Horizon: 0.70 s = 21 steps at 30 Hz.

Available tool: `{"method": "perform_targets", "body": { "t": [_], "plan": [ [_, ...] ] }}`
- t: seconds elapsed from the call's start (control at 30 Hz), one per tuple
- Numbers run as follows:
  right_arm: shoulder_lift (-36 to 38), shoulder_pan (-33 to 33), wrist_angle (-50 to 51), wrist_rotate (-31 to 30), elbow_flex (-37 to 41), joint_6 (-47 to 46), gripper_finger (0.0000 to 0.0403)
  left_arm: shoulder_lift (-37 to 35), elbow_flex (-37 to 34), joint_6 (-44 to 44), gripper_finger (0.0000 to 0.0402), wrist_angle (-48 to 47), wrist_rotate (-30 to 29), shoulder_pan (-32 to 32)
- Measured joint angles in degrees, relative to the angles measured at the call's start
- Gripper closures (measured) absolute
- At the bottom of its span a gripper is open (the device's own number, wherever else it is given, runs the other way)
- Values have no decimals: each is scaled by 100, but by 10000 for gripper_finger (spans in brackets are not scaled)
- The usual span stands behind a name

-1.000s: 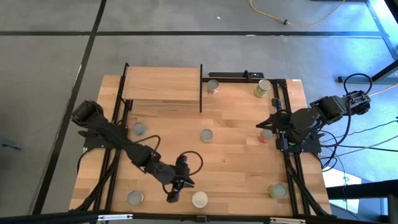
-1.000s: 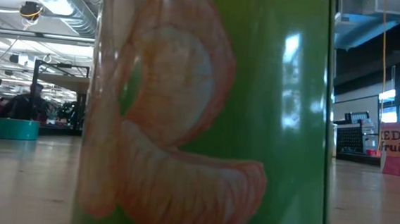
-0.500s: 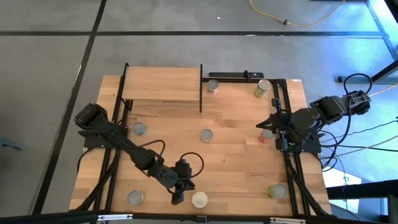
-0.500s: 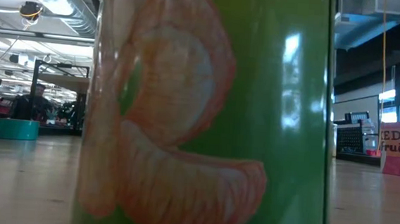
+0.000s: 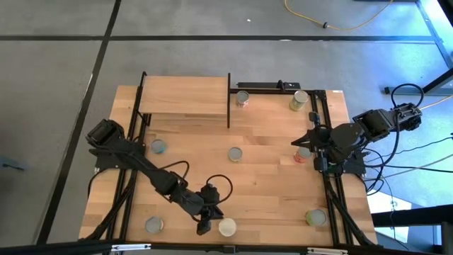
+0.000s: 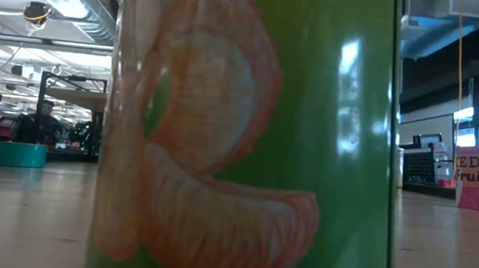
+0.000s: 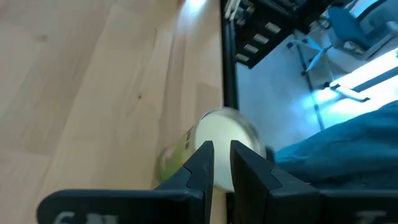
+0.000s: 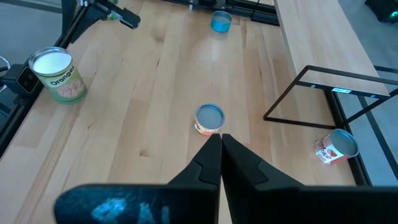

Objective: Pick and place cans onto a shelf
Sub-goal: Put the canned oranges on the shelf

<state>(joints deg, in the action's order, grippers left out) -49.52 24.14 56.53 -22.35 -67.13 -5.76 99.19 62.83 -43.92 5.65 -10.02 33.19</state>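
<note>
Several cans stand on the tabletop. A green can with a white top (image 5: 226, 227) sits at the near edge and fills the low view (image 6: 248, 135). My left gripper (image 5: 203, 228) hovers just to its left, apart from it. Its fingers (image 7: 219, 149) stand a narrow gap apart with nothing between them, and the can (image 7: 221, 127) lies beyond them. My right gripper (image 5: 297, 144) waits shut above the table's right side, over a red can (image 5: 303, 155). The shelf (image 5: 184, 98) stands at the far left with nothing on it.
Other cans: one by the shelf's upright panel (image 5: 242, 98), one at the far right (image 5: 299, 100), a teal one at the left (image 5: 159, 146), one in the middle (image 5: 235, 154), one at the near right (image 5: 316, 217), one at the near left (image 5: 153, 225). Black rails (image 5: 327, 177) run along the sides.
My left gripper has sunk and edged toward the near edge and the white-topped can, rolling about its own axis as it went. The can has stayed in place. My right arm has kept still.
</note>
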Motion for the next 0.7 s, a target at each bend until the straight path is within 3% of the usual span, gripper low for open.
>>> {"method": "perform_targets", "body": {
  "t": [0.2,0.7],
  "plan": [
    [0,0,-17,0,0,2,390,347,2,189,356,460,-63,22],
    [-33,0,-39,0,0,2,390,359,4,241,356,219,-234,24]
  ]
}}
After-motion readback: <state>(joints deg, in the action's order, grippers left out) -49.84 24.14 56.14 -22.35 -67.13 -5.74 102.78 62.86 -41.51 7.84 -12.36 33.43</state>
